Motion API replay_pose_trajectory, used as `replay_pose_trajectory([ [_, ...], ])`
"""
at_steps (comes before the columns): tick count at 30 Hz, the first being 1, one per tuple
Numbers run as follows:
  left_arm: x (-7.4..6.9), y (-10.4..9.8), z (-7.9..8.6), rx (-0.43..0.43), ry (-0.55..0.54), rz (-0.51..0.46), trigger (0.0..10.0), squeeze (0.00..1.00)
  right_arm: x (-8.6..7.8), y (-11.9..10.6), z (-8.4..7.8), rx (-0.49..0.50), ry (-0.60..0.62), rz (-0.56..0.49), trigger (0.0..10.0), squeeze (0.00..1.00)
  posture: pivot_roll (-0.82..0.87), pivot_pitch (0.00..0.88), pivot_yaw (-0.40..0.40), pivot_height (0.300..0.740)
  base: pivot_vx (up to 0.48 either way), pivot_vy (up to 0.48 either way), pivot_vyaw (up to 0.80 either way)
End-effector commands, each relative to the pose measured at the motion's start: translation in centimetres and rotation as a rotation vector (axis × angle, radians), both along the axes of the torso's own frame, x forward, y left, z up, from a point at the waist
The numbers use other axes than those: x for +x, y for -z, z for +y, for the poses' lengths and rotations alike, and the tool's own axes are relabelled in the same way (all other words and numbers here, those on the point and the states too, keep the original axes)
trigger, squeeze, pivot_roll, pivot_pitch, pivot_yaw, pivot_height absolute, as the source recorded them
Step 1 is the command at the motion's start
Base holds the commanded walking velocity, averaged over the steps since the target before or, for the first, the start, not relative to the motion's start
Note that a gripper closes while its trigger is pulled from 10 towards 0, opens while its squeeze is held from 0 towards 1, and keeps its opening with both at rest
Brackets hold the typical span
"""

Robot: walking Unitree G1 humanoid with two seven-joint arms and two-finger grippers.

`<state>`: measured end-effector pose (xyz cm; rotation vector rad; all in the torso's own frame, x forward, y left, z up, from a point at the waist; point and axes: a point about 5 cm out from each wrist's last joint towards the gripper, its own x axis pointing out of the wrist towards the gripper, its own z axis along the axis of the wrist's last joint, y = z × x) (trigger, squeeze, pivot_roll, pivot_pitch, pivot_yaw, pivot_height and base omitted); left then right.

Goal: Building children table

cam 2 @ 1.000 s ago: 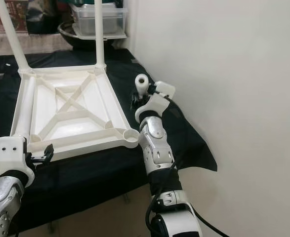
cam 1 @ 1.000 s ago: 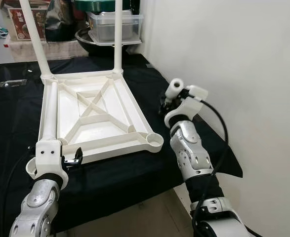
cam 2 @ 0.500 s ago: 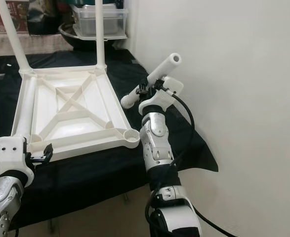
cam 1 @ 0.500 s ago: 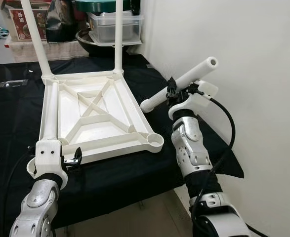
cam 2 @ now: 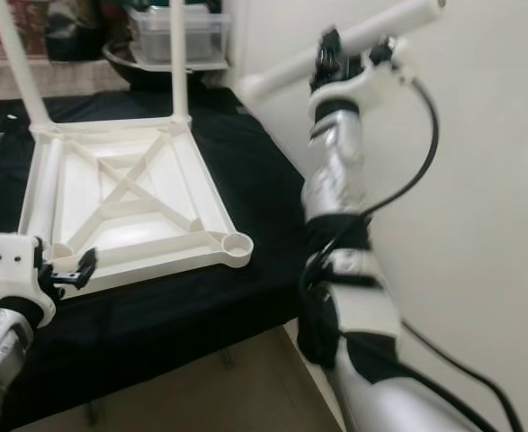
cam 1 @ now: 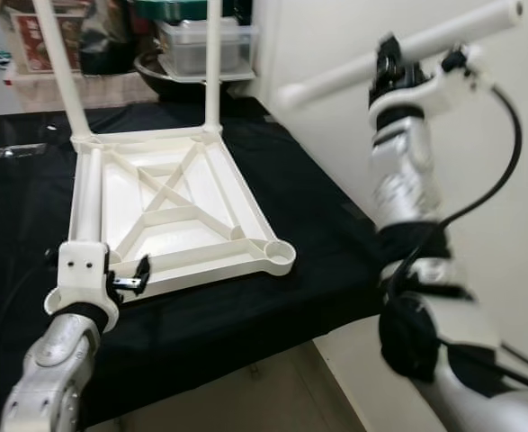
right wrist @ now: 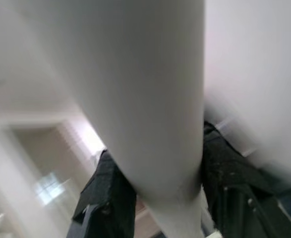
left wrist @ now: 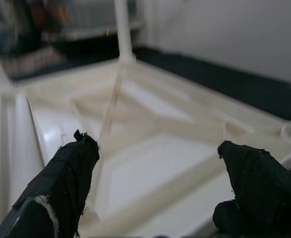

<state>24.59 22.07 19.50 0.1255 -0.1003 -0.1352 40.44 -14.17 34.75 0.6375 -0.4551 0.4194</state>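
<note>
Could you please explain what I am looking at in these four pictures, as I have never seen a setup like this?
This is a humanoid robot with two silver arms, each ending in a hand of two black fingers. The two wide pictures come from a stereo camera on its head, looking down at a table under a black cloth. On the cloth lies a white children's table, upside down, with two legs already standing up from its far corners. The other two pictures come from cameras on the wrists. The right hand is raised near the wall and grips a loose white leg across its middle; its wrist picture shows that leg between the fingers. The left hand is open at the tabletop's near edge.
</note>
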Motion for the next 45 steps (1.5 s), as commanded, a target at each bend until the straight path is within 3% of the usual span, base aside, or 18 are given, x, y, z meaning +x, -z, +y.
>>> replay_pose_trajectory([
  [1,-0.5,-0.7,0.2,0.025,0.055,-0.013,10.0,0.00,-0.2,-0.4,1.0,-0.020,-0.146,-0.029,0.0,0.00,0.12,0.000,-0.095,0.740,0.000,0.000,0.00],
  [2,-0.5,-0.7,0.2,0.025,0.055,-0.013,10.0,0.00,-0.2,-0.4,1.0,-0.020,-0.146,-0.029,0.0,0.00,0.12,0.000,-0.095,0.740,0.000,0.000,0.00],
  [4,-1.1,-3.2,1.4,0.106,0.124,-0.063,10.0,0.00,-1.1,-0.4,2.0,-0.184,-0.347,-0.123,0.0,0.00,0.12,0.000,-0.098,0.740,0.000,0.000,0.00],
  [6,-1.1,-3.2,1.4,0.106,0.124,-0.063,10.0,0.00,-1.1,-0.4,2.0,-0.184,-0.347,-0.123,0.0,0.00,0.12,0.000,-0.098,0.740,0.000,0.000,0.00],
  [7,-1.3,-4.1,1.7,0.140,0.157,-0.079,10.0,0.00,-1.6,-0.1,2.4,-0.256,-0.434,-0.160,0.0,0.00,0.12,0.000,-0.098,0.740,0.000,0.000,0.00],
  [8,-1.3,-4.1,1.7,0.140,0.157,-0.079,10.0,0.00,-1.6,-0.1,2.4,-0.256,-0.434,-0.160,0.0,0.00,0.12,0.000,-0.098,0.740,0.000,0.000,0.00],
  [10,-1.7,-6.9,2.2,0.310,0.236,-0.115,10.0,0.00,-2.5,1.6,3.5,-0.442,-0.595,-0.193,0.0,0.00,0.12,0.000,-0.092,0.740,0.000,0.000,0.00],
  [15,-1.1,-9.1,3.0,0.417,0.220,-0.153,10.0,0.00,-3.7,2.3,4.6,-0.525,-0.739,-0.230,0.0,0.00,0.12,0.000,-0.088,0.740,0.000,0.000,0.00],
  [22,0.0,-8.3,1.8,0.473,0.339,-0.093,10.0,0.00,-5.6,2.6,6.7,-0.547,-0.929,-0.276,0.0,0.00,0.11,0.000,-0.080,0.740,0.000,0.000,0.00],
  [29,-0.1,-7.5,1.1,0.461,0.449,-0.031,10.0,0.00,-6.1,2.6,7.0,-0.564,-0.994,-0.299,0.0,0.00,0.10,0.000,-0.066,0.740,0.000,0.000,0.00],
  [33,-0.3,-6.1,-0.1,0.407,0.595,0.032,10.0,0.00,-7.3,1.9,8.0,-0.559,-1.044,-0.351,0.0,0.00,0.09,0.000,-0.065,0.740,0.000,0.000,0.00],
  [39,-0.1,-4.9,-0.5,0.341,0.639,0.073,10.0,0.00,-8.9,0.8,8.7,-0.527,-1.072,-0.408,0.0,0.00,0.08,0.000,-0.055,0.740,0.000,0.000,0.00],
  [45,0.3,-3.8,0.0,0.353,0.622,0.119,10.0,0.00,-10.0,0.1,8.9,-0.513,-1.117,-0.452,0.0,0.00,0.08,0.000,-0.052,0.740,0.000,0.000,0.00],
])
